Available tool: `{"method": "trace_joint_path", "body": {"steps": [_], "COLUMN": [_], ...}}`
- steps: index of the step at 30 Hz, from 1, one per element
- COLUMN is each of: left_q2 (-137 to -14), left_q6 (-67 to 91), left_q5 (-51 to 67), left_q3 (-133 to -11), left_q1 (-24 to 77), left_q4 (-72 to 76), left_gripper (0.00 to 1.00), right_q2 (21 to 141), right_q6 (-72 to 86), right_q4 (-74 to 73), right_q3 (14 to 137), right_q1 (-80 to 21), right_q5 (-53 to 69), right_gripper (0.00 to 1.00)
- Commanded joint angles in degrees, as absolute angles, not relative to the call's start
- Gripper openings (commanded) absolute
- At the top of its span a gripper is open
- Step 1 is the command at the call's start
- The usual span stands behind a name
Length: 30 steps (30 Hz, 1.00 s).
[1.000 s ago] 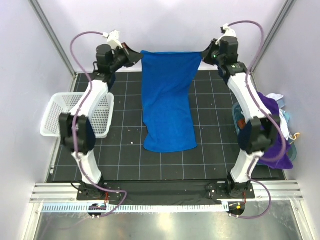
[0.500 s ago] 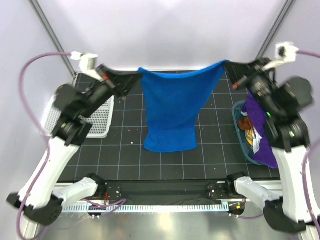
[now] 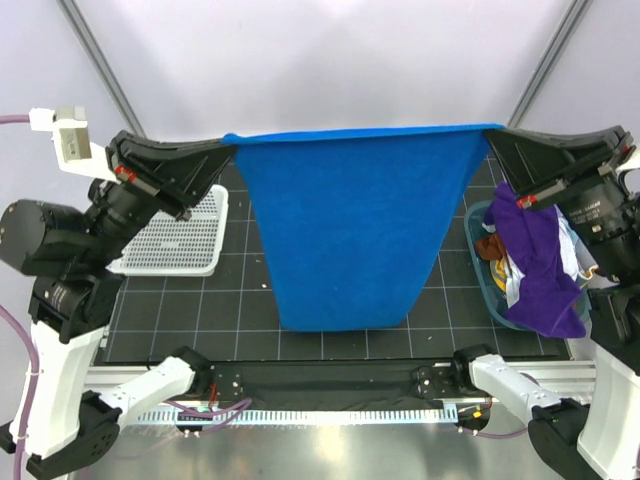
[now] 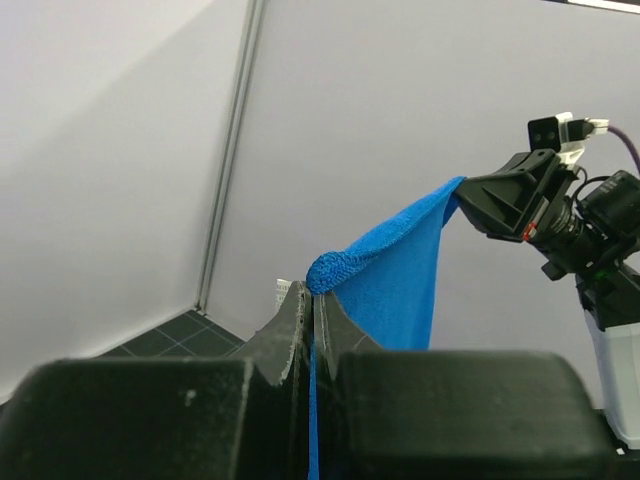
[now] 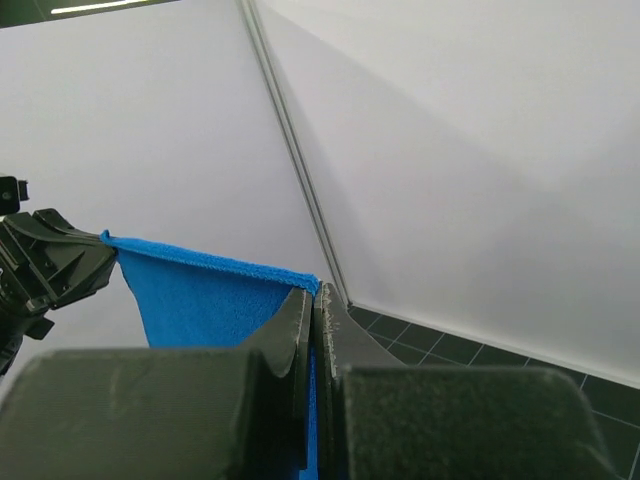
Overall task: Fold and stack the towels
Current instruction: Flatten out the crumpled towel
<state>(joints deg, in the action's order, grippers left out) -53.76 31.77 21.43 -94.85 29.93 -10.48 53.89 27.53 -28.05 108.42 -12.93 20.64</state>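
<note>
A royal blue towel (image 3: 350, 230) hangs stretched flat in the air between both arms, its lower edge near the mat's front. My left gripper (image 3: 228, 152) is shut on its upper left corner, and in the left wrist view the blue towel (image 4: 400, 270) bunches above the closed jaws of that left gripper (image 4: 313, 300). My right gripper (image 3: 492, 137) is shut on the upper right corner; in the right wrist view the blue towel (image 5: 210, 295) runs left from the right gripper (image 5: 318, 300). A deep purple towel (image 3: 540, 265) lies heaped at the right. A white cloth peeks out from under it.
A white perforated basket (image 3: 175, 240) sits on the black grid mat (image 3: 240, 310) at the left, partly behind the left arm. A teal tub (image 3: 478, 250) under the purple towel holds other cloth. Grey walls close in at the back and sides.
Both arms have risen toward the camera and spread apart, lifting the blue towel off the mat and pulling its top edge taut and wide.
</note>
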Motion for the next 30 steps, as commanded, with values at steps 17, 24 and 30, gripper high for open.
{"method": "trace_joint_path", "body": {"steps": [17,24,30], "left_q2": [-54.5,-54.0,-56.8], "left_q6": [32.6,34.2,33.8], "left_q5": [23.9,24.7,24.0], "left_q3": [-106.0,-107.4,-109.9], "left_q1": [29.7,29.7,29.7], "left_q4": [-16.3,-16.3,-16.3], "left_gripper": [0.0,0.0,0.0], "right_q2": [55.8,55.8,57.0], "right_q6": [29.4,30.3,30.1], "right_q4": [-31.6,-32.5,-31.7], "right_q3": [120.4,123.2,122.8], "right_q1": [-12.8,-12.8,-12.8], "right_q5": [20.9,21.5,21.2], "right_gripper": [0.01,0.01,0.01]}}
